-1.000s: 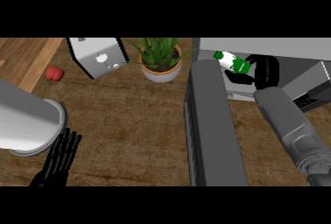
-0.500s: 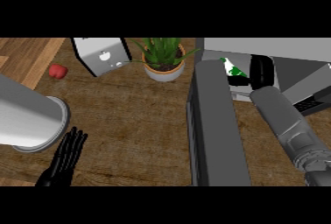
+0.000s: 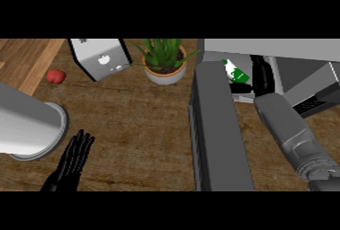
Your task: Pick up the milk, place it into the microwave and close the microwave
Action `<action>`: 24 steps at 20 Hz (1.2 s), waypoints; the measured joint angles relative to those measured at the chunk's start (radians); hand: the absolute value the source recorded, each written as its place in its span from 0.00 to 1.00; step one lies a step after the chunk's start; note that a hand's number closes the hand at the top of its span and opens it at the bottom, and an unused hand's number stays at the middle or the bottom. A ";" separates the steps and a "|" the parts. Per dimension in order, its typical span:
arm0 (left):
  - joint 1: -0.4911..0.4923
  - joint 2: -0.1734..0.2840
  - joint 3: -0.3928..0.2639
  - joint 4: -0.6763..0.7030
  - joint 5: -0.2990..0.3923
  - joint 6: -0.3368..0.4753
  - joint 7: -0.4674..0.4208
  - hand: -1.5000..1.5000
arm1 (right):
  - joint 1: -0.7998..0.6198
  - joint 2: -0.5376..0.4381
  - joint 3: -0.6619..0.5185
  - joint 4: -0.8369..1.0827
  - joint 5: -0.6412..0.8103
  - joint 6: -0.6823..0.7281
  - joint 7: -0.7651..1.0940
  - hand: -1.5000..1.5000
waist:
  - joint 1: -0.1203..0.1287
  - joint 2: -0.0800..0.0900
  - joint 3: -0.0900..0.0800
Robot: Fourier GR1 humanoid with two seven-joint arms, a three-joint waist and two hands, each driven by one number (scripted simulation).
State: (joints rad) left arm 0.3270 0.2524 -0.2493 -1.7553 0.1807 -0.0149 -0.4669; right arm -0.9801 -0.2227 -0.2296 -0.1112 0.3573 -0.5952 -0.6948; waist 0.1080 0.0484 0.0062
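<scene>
milk (image 3: 234,72) lowered onto microwave floor, right robot hand (image 3: 260,76) open

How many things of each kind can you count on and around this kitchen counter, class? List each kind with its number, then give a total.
Robot hands: 2 (left hand, right hand)
Milk bottle: 1
Microwave: 1
Toaster: 1
Potted plant: 1
Red fruit: 1
White-grey container: 1
Total: 8

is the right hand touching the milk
Not touching: in the head view the right hand has its fingers straightened beside the milk at the microwave opening.
</scene>
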 measured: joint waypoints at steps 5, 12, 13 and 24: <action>-0.013 -0.010 -0.011 0.003 -0.004 -0.003 0.002 0.00 | 0.046 0.018 -0.049 -0.012 -0.050 0.056 -0.072 0.00 | -0.015 -0.005 0.000; -0.022 -0.033 -0.049 -0.009 -0.041 0.016 0.022 0.00 | 0.109 0.024 -0.104 -0.011 -0.107 0.152 -0.143 0.00 | -0.036 -0.016 -0.001; -0.017 -0.034 -0.053 -0.014 -0.045 0.017 0.020 0.00 | 0.121 0.022 -0.110 -0.012 -0.113 0.166 -0.155 0.00 | -0.038 -0.018 -0.001; -0.064 -0.070 -0.073 -0.001 -0.075 0.038 0.067 0.00 | 0.272 0.034 -0.139 -0.017 -0.160 0.401 -0.289 0.00 | -0.071 -0.032 -0.003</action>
State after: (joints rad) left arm 0.2628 0.1828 -0.3223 -1.7562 0.1057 0.0233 -0.4000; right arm -0.7080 -0.1885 -0.3688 -0.1287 0.1975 -0.1944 -0.9839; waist 0.0369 0.0166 0.0032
